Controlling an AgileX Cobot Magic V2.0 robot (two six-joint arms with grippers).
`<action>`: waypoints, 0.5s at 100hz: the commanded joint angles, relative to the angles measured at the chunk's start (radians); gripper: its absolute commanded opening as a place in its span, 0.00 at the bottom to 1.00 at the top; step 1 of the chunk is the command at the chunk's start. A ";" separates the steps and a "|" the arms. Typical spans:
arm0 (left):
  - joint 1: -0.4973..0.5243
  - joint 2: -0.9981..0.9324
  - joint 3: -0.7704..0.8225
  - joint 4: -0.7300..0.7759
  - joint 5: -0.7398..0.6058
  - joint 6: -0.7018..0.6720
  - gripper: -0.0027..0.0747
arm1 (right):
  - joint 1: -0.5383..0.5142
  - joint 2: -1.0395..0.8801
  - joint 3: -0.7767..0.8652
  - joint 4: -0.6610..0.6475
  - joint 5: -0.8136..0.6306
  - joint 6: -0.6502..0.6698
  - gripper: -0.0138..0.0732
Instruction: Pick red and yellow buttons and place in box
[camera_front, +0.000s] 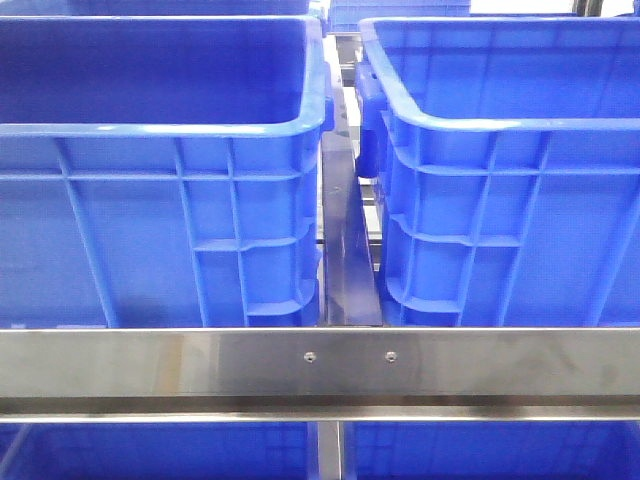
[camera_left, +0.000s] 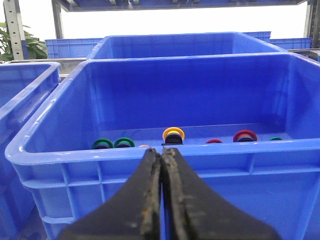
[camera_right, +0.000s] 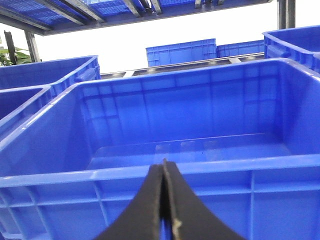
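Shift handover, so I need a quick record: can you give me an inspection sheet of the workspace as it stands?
Surface: steel rail crosses in front of two blue crates.
Job's things: yellow button and red button lie in the crate ahead of the left gripper; the crate ahead of the right gripper shows no parts.
Clutter: green buttons beside them.
Grippers: both have jaws shut, holding nothing, outside the crates.
Cables: nothing seen.
Surroundings: more blue crates, shelving, a plant.

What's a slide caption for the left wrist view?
Shut left gripper facing a blue crate holding yellow, red and green buttons.
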 joint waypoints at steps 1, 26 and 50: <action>0.001 -0.033 0.049 -0.008 -0.079 -0.009 0.01 | 0.000 -0.026 -0.020 -0.007 -0.084 -0.001 0.08; 0.001 -0.033 0.049 -0.008 -0.081 -0.009 0.01 | 0.000 -0.026 -0.020 -0.007 -0.084 -0.001 0.08; 0.001 -0.023 -0.034 -0.037 -0.028 -0.010 0.01 | 0.000 -0.026 -0.020 -0.007 -0.084 -0.001 0.08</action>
